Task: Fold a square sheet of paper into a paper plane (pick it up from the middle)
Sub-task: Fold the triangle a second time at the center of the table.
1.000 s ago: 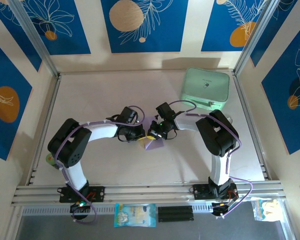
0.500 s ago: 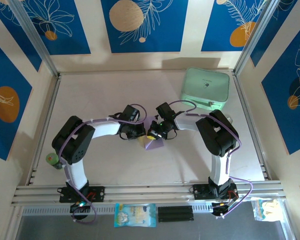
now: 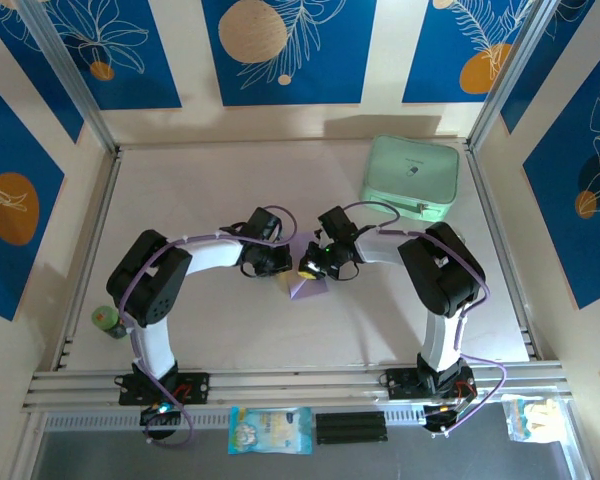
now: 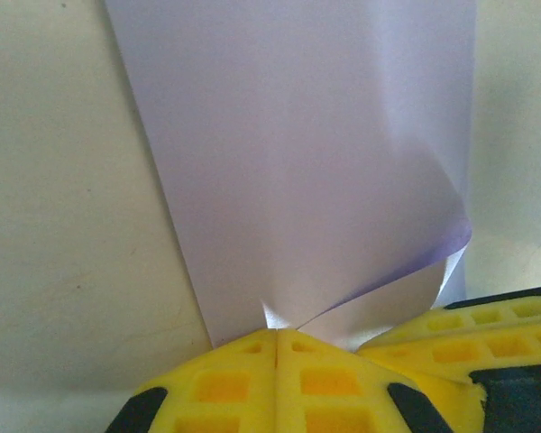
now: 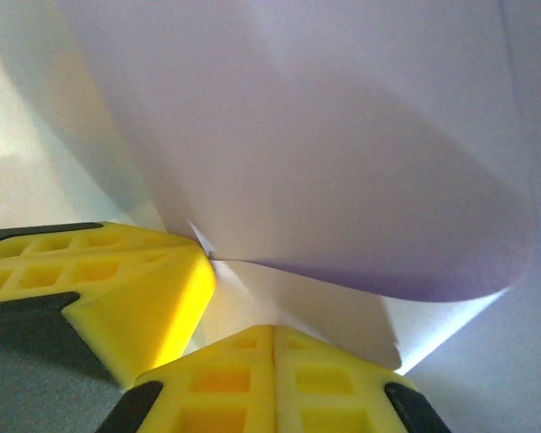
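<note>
My left arm has swung in closer, so my left fingers and right fingers now both sit clamped shut on the creased sheet of paper mid-tabletop, seemingly pressing a fold.

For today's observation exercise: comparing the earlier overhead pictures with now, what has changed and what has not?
The left arm swung its elbow rightward, bringing its jaws a little closer to the right arm, which barely shifted. Nothing was taken or released: both pairs of jaws stay shut on the sheet of paper. The green case has not moved.
</note>
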